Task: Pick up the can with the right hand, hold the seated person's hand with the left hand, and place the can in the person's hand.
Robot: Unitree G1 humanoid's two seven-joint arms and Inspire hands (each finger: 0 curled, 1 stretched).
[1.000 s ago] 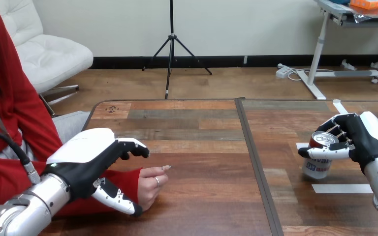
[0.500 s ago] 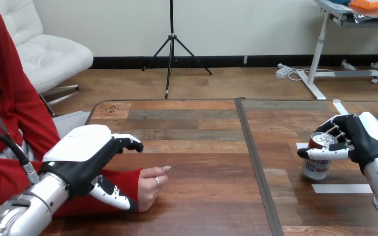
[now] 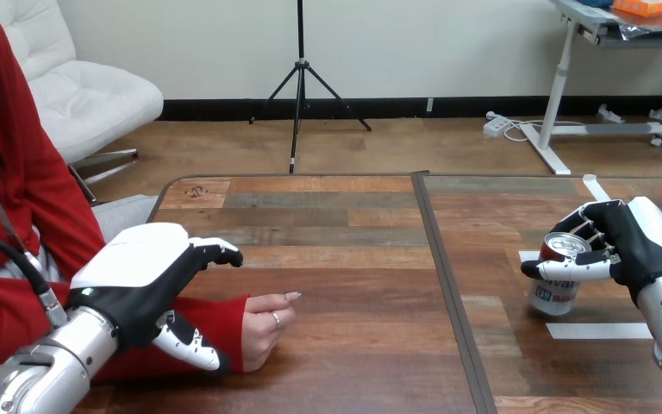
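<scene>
A white chair (image 3: 95, 99) and black tripod (image 3: 300, 82) stand beyond the wooden table (image 3: 345, 220).

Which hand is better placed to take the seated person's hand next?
Left. The left hand is open over the red sleeve, just short of the person's hand resting on the table. The right hand is at the table's opposite side, curled round the can.

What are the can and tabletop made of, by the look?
The can: likely thin metal, aluminium by the look; silvery shiny top rim, printed white and blue wall. The table: wood or wood-look laminate, matte; plank grain in mixed browns, cannot tell which.
</scene>
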